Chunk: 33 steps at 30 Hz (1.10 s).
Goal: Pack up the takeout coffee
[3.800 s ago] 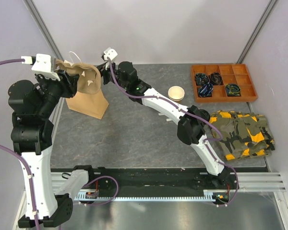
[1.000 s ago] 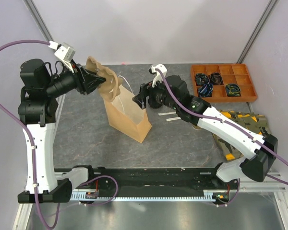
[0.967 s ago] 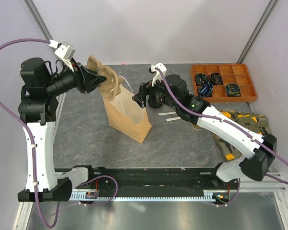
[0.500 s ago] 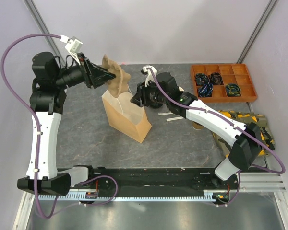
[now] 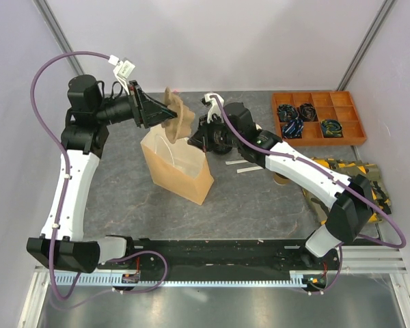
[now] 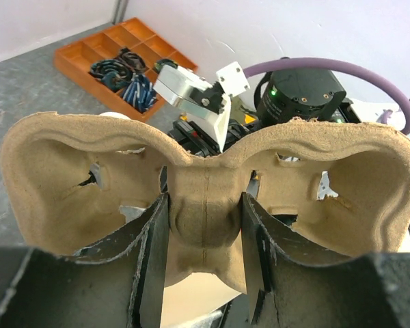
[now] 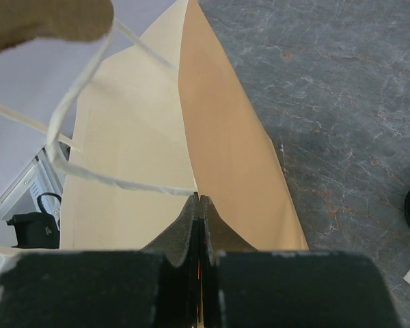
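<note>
1. The bag (image 5: 181,171) stands on the table (image 5: 123,191), left of centre, with its mouth open. Its white handles (image 7: 82,174) hang loose over the mouth.
2. The left claw (image 5: 152,113) hangs at 11 o'clock of the bag, above the mouth. It is clamped on the carrier (image 5: 178,117).
3. In the left wrist view the two fingers (image 6: 154,239) squeeze the carrier's (image 6: 205,184) middle ridge, with one empty cup well on each side.
4. The right claw (image 5: 197,141) sits at 1 o'clock of the bag, at the far right corner of the rim.
5. In the right wrist view its tips (image 7: 199,202) are pressed together on the paper edge of the bag (image 7: 225,150), pinching it where the side fold meets the rim.
6. Cup (image 6: 114,115): only a pale round rim peeks over the carrier's edge in the left wrist view. It sits on the table between the tray (image 6: 75,58) and the right arm, outside both bag and carrier.
7. In the top view that spot lies under the right arm, at 2 o'clock of the bag.
8. A small tan bit (image 5: 281,180) shows under the right forearm at 3 o'clock of the bag. I cannot tell what it is.
9. The orange tray (image 5: 318,140), with dark bundles in some cells, lies at 2 o'clock in the far right corner.
10. A folded camouflage cloth (image 5: 345,188) lies at 3 o'clock by the right edge.
</note>
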Each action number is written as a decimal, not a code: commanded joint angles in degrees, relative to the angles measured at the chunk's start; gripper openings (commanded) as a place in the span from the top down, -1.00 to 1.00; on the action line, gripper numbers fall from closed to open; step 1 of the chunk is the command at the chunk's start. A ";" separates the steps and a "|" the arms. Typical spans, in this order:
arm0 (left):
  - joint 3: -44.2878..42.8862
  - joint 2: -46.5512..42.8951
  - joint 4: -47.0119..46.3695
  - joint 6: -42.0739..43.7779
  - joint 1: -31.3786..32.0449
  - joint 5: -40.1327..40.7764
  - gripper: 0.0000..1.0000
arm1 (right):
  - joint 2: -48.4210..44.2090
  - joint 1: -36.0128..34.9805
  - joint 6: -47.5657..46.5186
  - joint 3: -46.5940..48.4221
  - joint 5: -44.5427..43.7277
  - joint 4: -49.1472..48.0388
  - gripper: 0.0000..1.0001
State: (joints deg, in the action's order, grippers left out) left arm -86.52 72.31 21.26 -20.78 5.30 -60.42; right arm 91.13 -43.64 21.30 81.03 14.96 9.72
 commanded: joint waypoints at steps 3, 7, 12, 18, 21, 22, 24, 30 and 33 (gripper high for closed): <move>3.37 -4.37 -4.03 -5.41 0.50 -1.80 0.54 | -2.62 0.04 2.78 -0.26 -2.92 -2.60 1.00; 7.76 -7.44 -5.34 -8.31 0.50 -1.28 0.54 | -2.71 0.66 5.59 -0.26 -3.19 -2.68 1.00; 10.84 -10.08 -8.33 -11.20 0.41 1.27 0.54 | -3.24 1.10 6.91 -0.96 -3.18 -2.77 1.00; 12.43 -12.46 -11.76 -14.02 -0.11 3.82 0.54 | -3.77 1.63 7.61 -2.46 -2.39 -3.12 1.00; 12.25 -12.46 -12.99 -15.60 -0.38 4.35 0.54 | -3.95 1.71 7.35 -2.99 -0.91 -3.74 1.00; 12.25 -12.46 -13.26 -15.96 -0.47 4.52 0.54 | -3.95 1.63 7.27 -2.99 -0.55 -3.74 1.00; 12.17 -12.20 -13.96 -16.49 -0.55 4.53 0.54 | -3.86 1.71 6.57 -2.81 1.29 -4.00 1.00; 10.59 -11.14 -14.22 -16.58 -0.73 4.35 0.53 | -4.47 1.71 3.23 -2.37 2.62 -4.44 -0.25; 9.53 -10.53 -14.57 -16.84 -0.91 4.44 0.53 | -5.00 1.71 0.85 -2.37 3.06 -4.79 -0.41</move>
State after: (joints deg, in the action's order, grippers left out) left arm -74.19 61.14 9.39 -35.35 4.84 -56.38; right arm 88.97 -42.15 25.56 78.41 16.49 7.66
